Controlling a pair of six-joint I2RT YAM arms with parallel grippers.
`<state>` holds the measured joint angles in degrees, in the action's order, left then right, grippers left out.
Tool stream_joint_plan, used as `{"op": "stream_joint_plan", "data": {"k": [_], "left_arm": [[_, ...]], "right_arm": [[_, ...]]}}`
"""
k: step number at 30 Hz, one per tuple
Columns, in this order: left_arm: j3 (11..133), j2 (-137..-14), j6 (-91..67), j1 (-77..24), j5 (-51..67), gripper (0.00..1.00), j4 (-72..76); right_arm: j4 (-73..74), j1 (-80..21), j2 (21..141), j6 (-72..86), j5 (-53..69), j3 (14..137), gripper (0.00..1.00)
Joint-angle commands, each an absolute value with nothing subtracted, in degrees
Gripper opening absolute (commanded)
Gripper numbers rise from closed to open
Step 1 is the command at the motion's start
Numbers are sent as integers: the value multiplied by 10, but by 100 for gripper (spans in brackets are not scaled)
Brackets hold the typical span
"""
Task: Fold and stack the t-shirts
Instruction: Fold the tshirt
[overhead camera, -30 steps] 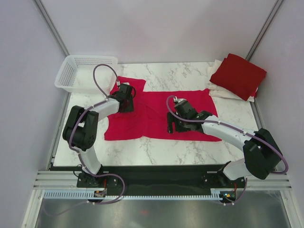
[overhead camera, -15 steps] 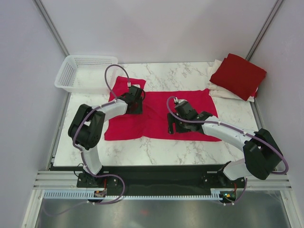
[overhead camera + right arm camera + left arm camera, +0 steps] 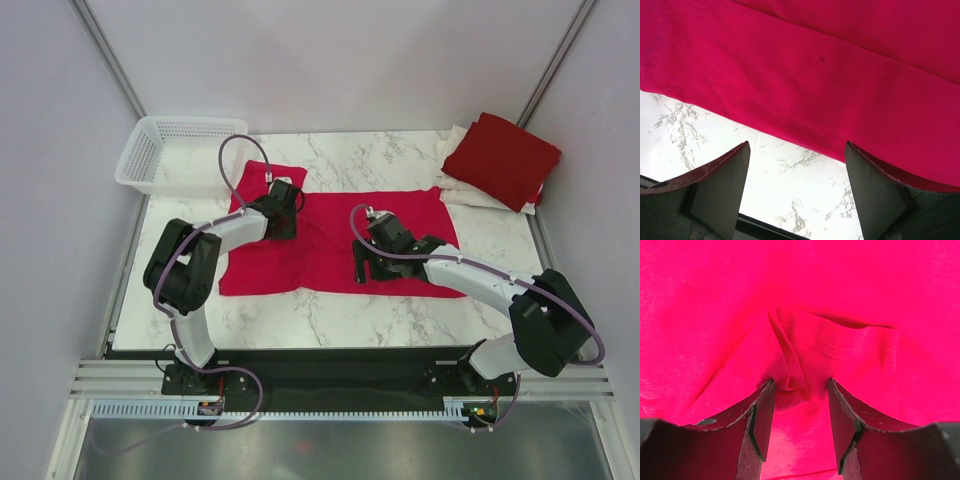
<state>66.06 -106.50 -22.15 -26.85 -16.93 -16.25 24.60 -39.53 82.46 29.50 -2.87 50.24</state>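
The crimson t-shirt (image 3: pixel 335 250) lies spread and partly folded on the marble table (image 3: pixel 330 312). The left gripper (image 3: pixel 797 422) stands about half open. A raised hem fold (image 3: pixel 790 362) of that shirt rises between its fingers and just ahead of them, not pinched. Closing from here may catch only the top ply, or too many plies, and the fold would drag crooked. The right gripper (image 3: pixel 796 187) gapes wide and empty, with bare marble between its fingers and the shirt's edge just beyond their tips. Closing here would likely grab nothing, and pushing forward could ruck that edge. The folded dark red shirt (image 3: pixel 502 158) rests on white ones (image 3: pixel 455 187), well apart from both grippers.
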Motion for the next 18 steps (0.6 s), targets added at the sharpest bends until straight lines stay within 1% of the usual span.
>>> {"op": "stream_joint_plan", "data": {"k": [1,7,10,18], "left_arm": [[665,-1044,-201,-261,-189,54,-159],[657,-1046,-207,-238,-163,54,-157],[645,-1038,-209,-212,-145,52,-156],[643,-1026,-214,-204,-125,51,-156]], "right_arm": [[235,-396,831,285,-36,501,84],[235,-395,834,285,-35,497,84],[235,-396,834,284,-35,495,84],[235,-395,846,284,-34,496,84]]}}
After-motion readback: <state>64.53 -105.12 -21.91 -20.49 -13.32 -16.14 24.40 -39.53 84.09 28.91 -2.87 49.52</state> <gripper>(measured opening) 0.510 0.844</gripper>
